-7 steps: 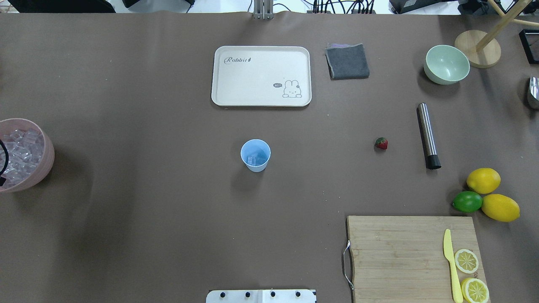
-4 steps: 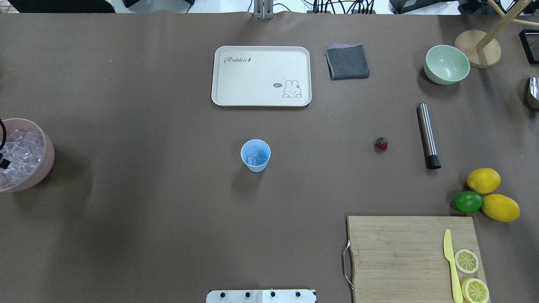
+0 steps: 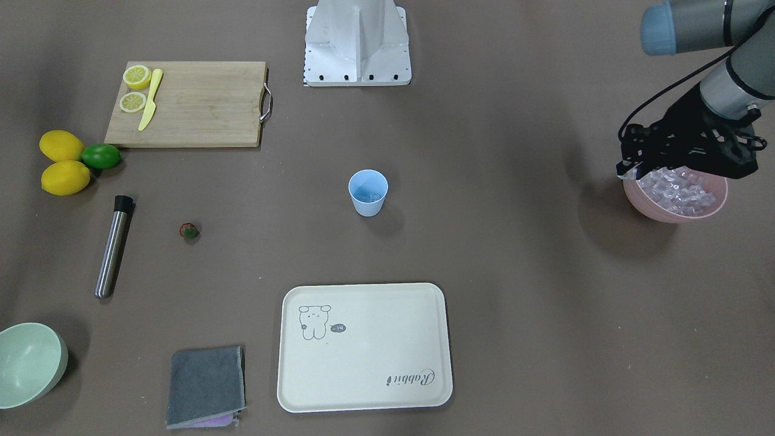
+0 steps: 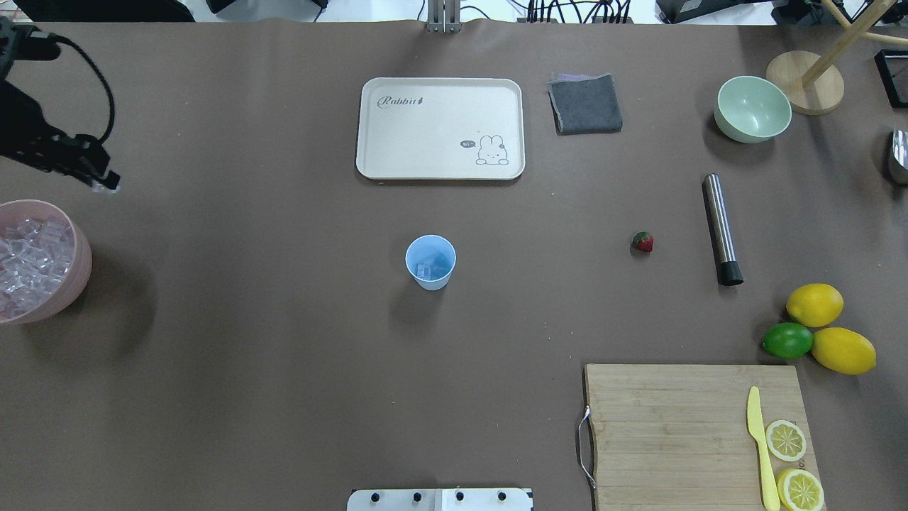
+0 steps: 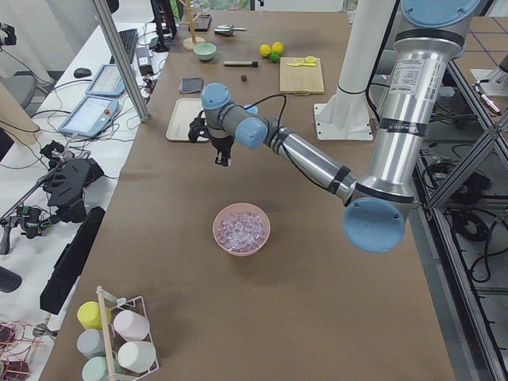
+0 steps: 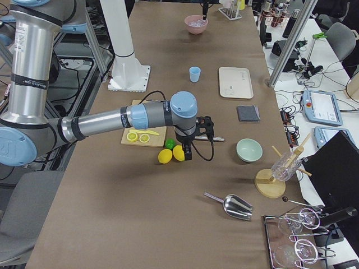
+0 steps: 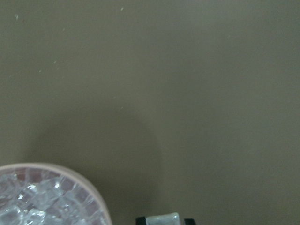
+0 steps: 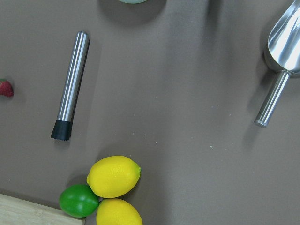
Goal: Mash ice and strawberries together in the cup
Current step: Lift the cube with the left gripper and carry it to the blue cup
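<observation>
The light blue cup (image 4: 430,261) stands mid-table with an ice cube (image 4: 424,270) inside. More ice (image 4: 27,259) fills the pink bowl (image 4: 79,266) at the left edge. My left gripper (image 4: 106,184) hovers above the table just beyond that bowl. It is shut on one clear ice cube (image 7: 161,219), seen between its tips in the left wrist view. The strawberry (image 4: 642,242) lies alone on the table right of the cup. My right gripper (image 6: 188,151) hangs over the lemons in the exterior right view only. I cannot tell whether it is open or shut.
A steel muddler (image 4: 721,228) lies right of the strawberry. A cream tray (image 4: 440,89), grey cloth (image 4: 585,103) and pale green bowl (image 4: 753,108) sit at the far side. Lemons (image 4: 814,304), a lime (image 4: 787,340), a cutting board (image 4: 667,433) and a metal scoop (image 8: 281,47) are on the right.
My left gripper has lifted out of the pink bowl and swung toward the far side of the table, carrying an ice cube. Nothing else has moved.
</observation>
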